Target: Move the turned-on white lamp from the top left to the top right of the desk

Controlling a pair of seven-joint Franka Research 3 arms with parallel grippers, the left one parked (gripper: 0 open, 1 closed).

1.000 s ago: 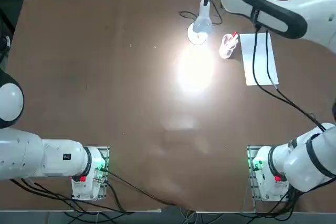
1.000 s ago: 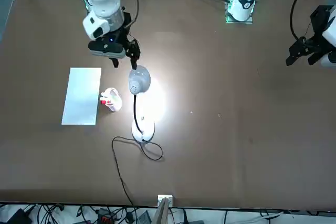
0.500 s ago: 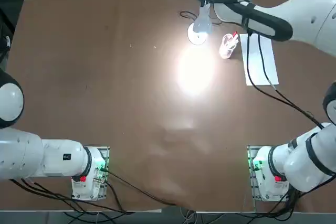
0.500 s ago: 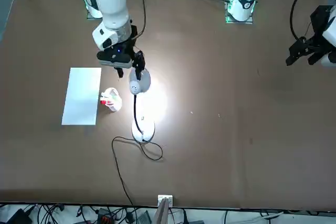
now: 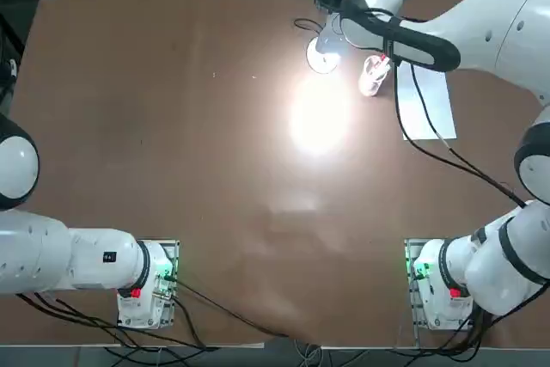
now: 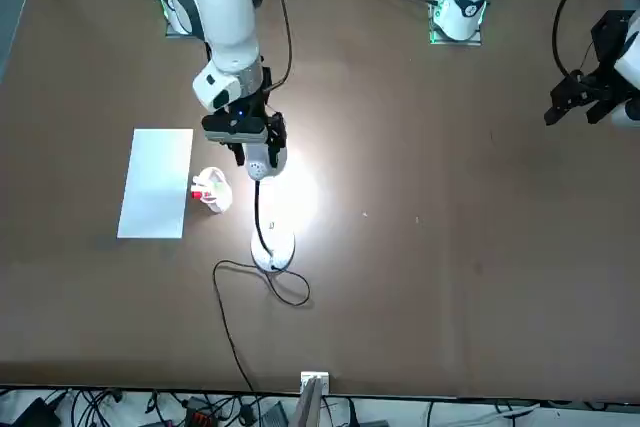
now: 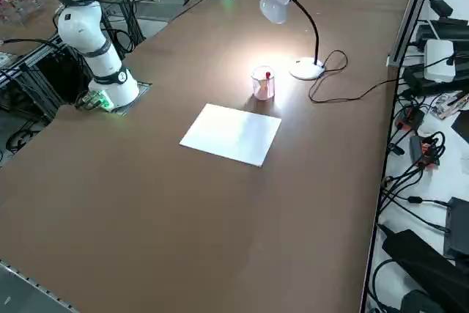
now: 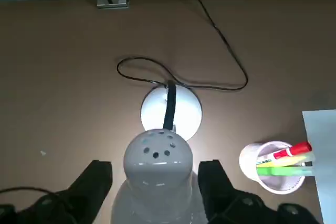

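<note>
On the desk (image 6: pixel 450 247), from the front camera and going left to right, the white paper sheet (image 6: pixel 157 182) lies farthest out, off to one side of the right gripper (image 6: pixel 256 154). Next comes the cup of pens (image 6: pixel 211 190), close beside the gripper and a little nearer the desk's far edge from the robot.

Then comes the right gripper itself, lowered over the head of the lamp (image 6: pixel 262 162). In the wrist camera its 2 fingers (image 8: pixel 94 182) stand apart, 1 on each side of the lamp's rounded grey head (image 8: pixel 157 157), with a narrow gap showing on both sides, so they do not press on it. Whether they touch it lower down is hidden at the picture's edge.

Just past the gripper, toward the far desk edge, the black neck runs down to the white disc base (image 6: pixel 272 249), which sits flat on the desk. The black cord (image 6: pixel 262 287) loops once beside the base and trails off toward the desk's edge. A bright pool of light (image 5: pixel 320 118) falls on the brown surface near the lamp head.

In the overhead camera the lamp (image 5: pixel 326 40) stands under the right gripper (image 5: pixel 331 8), with the cup (image 5: pixel 372 75) and sheet (image 5: pixel 424 99) to its right.
</note>
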